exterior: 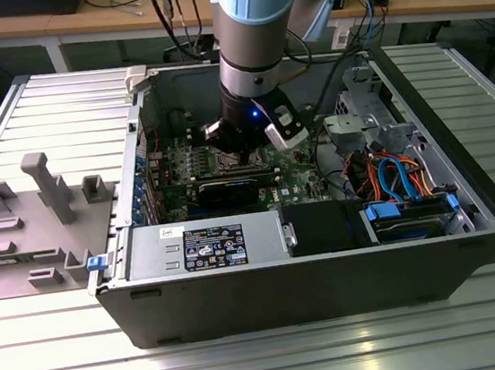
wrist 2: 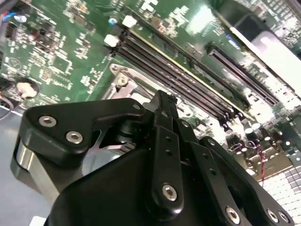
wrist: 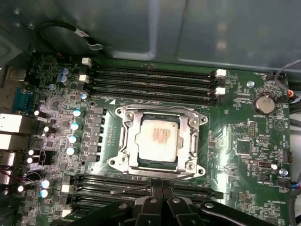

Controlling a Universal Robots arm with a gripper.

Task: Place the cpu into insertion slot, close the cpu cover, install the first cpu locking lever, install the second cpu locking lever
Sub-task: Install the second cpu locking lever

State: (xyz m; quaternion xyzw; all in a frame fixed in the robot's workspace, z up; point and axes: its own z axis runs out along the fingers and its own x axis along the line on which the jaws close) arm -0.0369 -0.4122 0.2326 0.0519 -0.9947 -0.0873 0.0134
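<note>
Here, in the first wrist view, the cpu (wrist: 159,141) is seen lying in the insertion slot (wrist: 132,162) on the green motherboard (wrist: 244,141), with the cpu cover (wrist: 126,141) folded down around it. The gripper (wrist: 162,195) is held just beside the slot's edge; its fingers (wrist: 155,193) are pressed together, and nothing is held between them.

- Small square silver-topped cpu (wrist: 158,138) seated flat in the dark, silver-framed insertion slot (wrist: 129,157) on the green motherboard.
- Thin silver windowed cpu cover (wrist: 127,136) lies closed around it.
</note>
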